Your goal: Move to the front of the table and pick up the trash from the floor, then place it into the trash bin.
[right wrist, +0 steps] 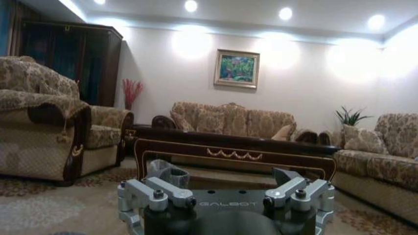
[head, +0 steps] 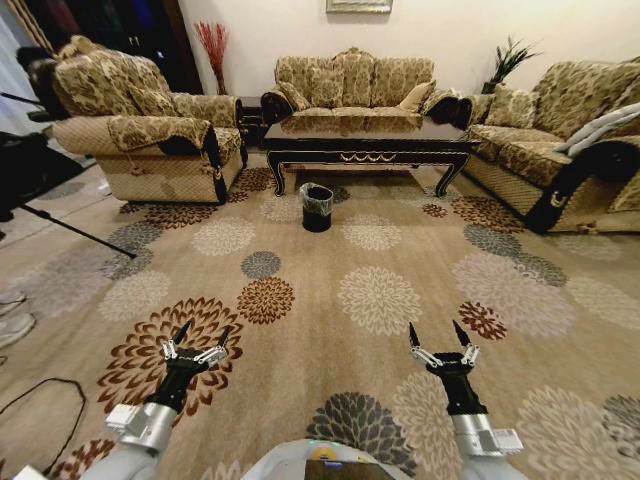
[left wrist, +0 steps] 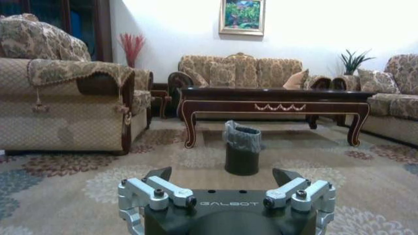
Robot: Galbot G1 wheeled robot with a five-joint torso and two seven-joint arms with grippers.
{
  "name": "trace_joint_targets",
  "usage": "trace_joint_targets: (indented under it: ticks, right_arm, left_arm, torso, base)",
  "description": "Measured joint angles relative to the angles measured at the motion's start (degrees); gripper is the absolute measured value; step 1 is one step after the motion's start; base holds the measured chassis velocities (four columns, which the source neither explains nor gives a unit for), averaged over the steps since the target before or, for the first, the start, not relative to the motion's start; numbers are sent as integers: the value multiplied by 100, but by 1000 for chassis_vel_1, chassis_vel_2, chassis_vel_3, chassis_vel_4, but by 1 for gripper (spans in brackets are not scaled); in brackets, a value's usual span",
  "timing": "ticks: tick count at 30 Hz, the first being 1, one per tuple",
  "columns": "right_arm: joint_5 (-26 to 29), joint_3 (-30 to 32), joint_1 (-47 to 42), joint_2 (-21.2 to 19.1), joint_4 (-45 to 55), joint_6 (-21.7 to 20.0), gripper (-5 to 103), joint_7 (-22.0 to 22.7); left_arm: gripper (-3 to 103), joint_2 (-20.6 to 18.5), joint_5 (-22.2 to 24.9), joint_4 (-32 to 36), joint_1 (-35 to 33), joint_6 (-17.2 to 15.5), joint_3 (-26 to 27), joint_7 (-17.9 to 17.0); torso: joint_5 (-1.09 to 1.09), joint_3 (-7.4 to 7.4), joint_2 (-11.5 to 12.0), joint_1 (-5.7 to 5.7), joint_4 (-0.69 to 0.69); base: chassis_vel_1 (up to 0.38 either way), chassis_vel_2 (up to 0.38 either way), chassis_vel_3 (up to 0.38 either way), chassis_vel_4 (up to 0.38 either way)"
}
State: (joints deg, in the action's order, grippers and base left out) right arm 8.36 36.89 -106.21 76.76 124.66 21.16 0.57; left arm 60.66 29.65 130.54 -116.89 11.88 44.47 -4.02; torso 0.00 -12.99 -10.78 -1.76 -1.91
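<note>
Head view, near to far: our left gripper [head: 197, 336] and right gripper [head: 441, 333] both hang low over the floor [head: 330, 250], fingers spread apart, nothing between them. The left one sits over a brown floral medallion, the right one over plain beige carpet beside a cream medallion. The two are well apart from each other. A black cable [head: 40, 410] loops on the carpet by our left side.

Left wrist view: "GALBOT" is printed in pale letters on the black gripper body [left wrist: 228, 203], silver finger links either side, black tips apart. The same word shows on the right wrist body [right wrist: 227, 202].

Farther out, the trash bin [head: 317, 207] stands upright on the carpet, black with a greyish liner bunched over its rim, just in front of the bench [head: 367, 137] and toward its left half. From the left wrist the bin [left wrist: 242, 149] lines up straight ahead between the fingers. The bench [left wrist: 274, 96] is long, dark and glossy, with a gold scroll on its apron and curved legs.

We cannot make out any trash pieces on the carpet.

Sofas surround the bench: an armchair [head: 140, 125] on the left, a sofa [head: 350, 85] behind, another sofa [head: 560, 140] on the right. A framed painting [right wrist: 236, 68] hangs on the back wall, red grass stems [right wrist: 131, 91] in the left corner, a green plant [right wrist: 349, 116] in the right one.
</note>
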Motion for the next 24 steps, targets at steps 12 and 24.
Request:
trace_joint_targets:
  ticks: [12, 24]
  right_arm:
    - [0, 0, 0, 0, 0, 0, 100, 0]
    - [0, 0, 0, 0, 0, 0, 100, 0]
  left_arm:
    - [100, 0, 0, 0, 0, 0, 0, 0]
    - [100, 0, 0, 0, 0, 0, 0, 0]
  torso:
    - [0, -193, -271, -78, 0]
    - [0, -337, -482, -144, 0]
  base:
    - [0, 0, 0, 0]
    - [0, 0, 0, 0]
